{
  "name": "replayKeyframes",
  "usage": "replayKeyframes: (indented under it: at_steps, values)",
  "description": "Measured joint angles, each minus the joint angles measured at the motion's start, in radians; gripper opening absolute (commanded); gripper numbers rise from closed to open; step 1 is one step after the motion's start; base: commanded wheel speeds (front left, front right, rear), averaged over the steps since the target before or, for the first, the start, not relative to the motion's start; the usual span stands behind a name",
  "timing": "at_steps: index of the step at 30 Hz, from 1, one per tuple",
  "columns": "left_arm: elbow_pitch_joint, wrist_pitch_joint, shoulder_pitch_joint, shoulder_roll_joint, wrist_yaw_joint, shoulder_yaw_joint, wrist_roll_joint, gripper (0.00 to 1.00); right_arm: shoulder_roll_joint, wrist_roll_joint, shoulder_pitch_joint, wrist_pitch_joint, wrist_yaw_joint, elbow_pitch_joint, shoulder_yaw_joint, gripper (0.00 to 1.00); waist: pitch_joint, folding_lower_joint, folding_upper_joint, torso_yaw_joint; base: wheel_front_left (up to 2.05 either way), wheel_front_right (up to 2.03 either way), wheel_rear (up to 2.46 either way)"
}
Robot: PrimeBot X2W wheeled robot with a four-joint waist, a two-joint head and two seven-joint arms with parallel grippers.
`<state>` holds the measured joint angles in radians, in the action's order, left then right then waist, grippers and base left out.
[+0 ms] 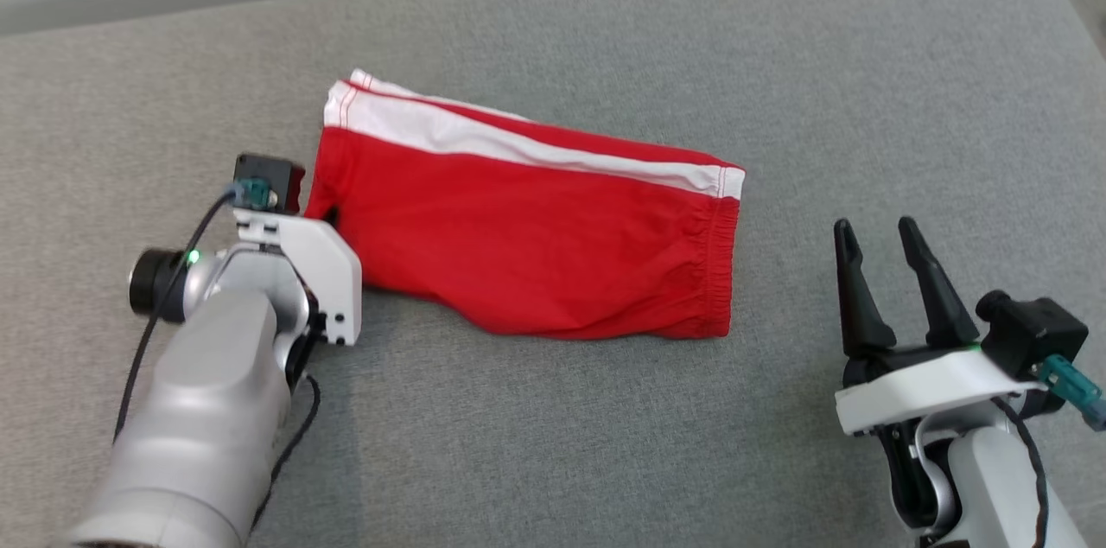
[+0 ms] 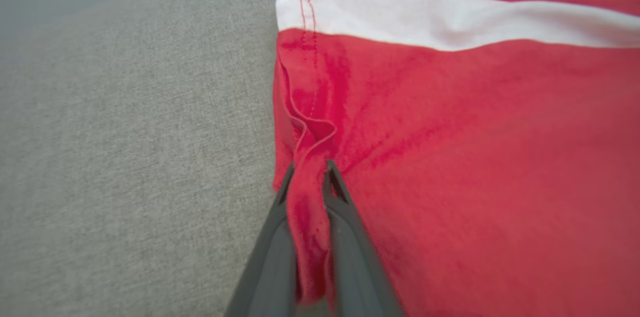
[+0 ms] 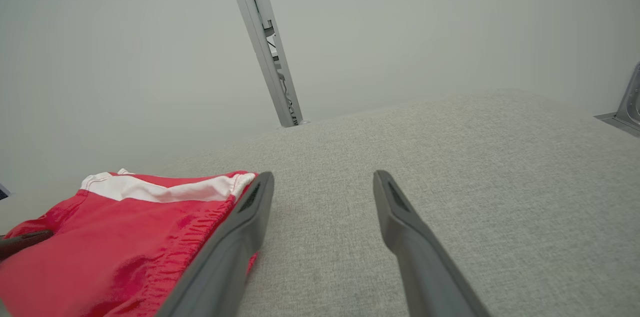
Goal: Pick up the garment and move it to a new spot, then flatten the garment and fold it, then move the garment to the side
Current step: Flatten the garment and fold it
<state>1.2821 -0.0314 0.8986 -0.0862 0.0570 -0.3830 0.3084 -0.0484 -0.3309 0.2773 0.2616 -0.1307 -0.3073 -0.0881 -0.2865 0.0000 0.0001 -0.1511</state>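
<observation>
A grey woven fabric-covered surface (image 1: 778, 55) lies in front of you, with a pale wall behind it and a slim grey metal post (image 3: 265, 42) rising at its far edge. The red cloth shorts with a white side stripe (image 1: 536, 228) lie flat near the middle of the surface, their long side running left to right. The white stripe runs along the far edge, and the gathered elastic waistband is at the end toward your right arm.

Your left end effector (image 2: 310, 172) is at the opposite, hemmed end of the shorts. In the left wrist view you see its two dark fingers pressed together on a bunched fold of red fabric at the near corner of the hem, with the cloth pinched between them and puckering just ahead of the tips. In the head view the left wrist housing covers that corner, so the fingers are hidden there.

Your right end effector (image 1: 874, 226) is to the right of the waistband and apart from it, fingers spread with bare grey surface between them and nothing in its grasp. In the right wrist view the waistband end shows past the finger on that view's left
</observation>
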Motion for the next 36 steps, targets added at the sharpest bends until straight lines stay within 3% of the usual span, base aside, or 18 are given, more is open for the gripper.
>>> replayKeyframes:
  at_steps: [8, 18, 19, 20, 21, 27, 36]
  values:
    - [0.004, -0.15, -0.167, 0.024, -0.032, 0.035, 0.058, 0.0, 0.0, 0.031, -0.088, 0.0, 0.0, -0.043, 0.015, 1.0, 0.114, 0.0, 0.0, 0.052, 0.0, 0.0, 0.0]
    - [-0.049, -0.226, -0.348, 0.036, -0.082, 0.05, 0.107, 0.0, 0.0, 0.05, -0.137, 0.0, 0.0, -0.072, -0.007, 1.0, 0.212, 0.0, 0.0, 0.12, 0.0, 0.0, 0.0]
    - [-0.049, -0.226, -0.348, 0.036, -0.082, 0.05, 0.107, 0.25, 0.0, 0.05, -0.137, 0.0, 0.0, -0.072, -0.007, 1.0, 0.212, 0.0, 0.0, 0.12, 0.0, 0.0, 0.0]
    - [-0.067, -0.228, -0.36, 0.036, -0.087, 0.052, 0.106, 0.76, 0.001, 0.051, -0.137, 0.0, 0.0, -0.073, -0.011, 1.0, 0.215, 0.0, 0.0, 0.124, 0.0, 0.0, 0.0]
    - [-0.085, -0.229, -0.369, 0.035, -0.099, 0.053, 0.104, 1.0, 0.001, 0.051, -0.138, 0.0, 0.0, -0.074, -0.015, 1.0, 0.218, 0.0, 0.0, 0.127, 0.0, 0.0, 0.0]
    - [-0.392, -0.23, -0.479, 0.0, -0.168, 0.095, 0.039, 1.0, 0.001, 0.055, -0.128, 0.0, 0.0, -0.087, -0.055, 1.0, 0.217, 0.0, 0.0, 0.145, 0.0, 0.0, 0.0]
    - [-0.686, -0.23, -0.642, -0.009, -0.188, 0.156, -0.069, 1.0, 0.001, 0.049, -0.038, 0.0, 0.0, -0.194, -0.105, 1.0, 0.199, 0.0, 0.0, 0.212, 0.0, 0.0, 0.0]
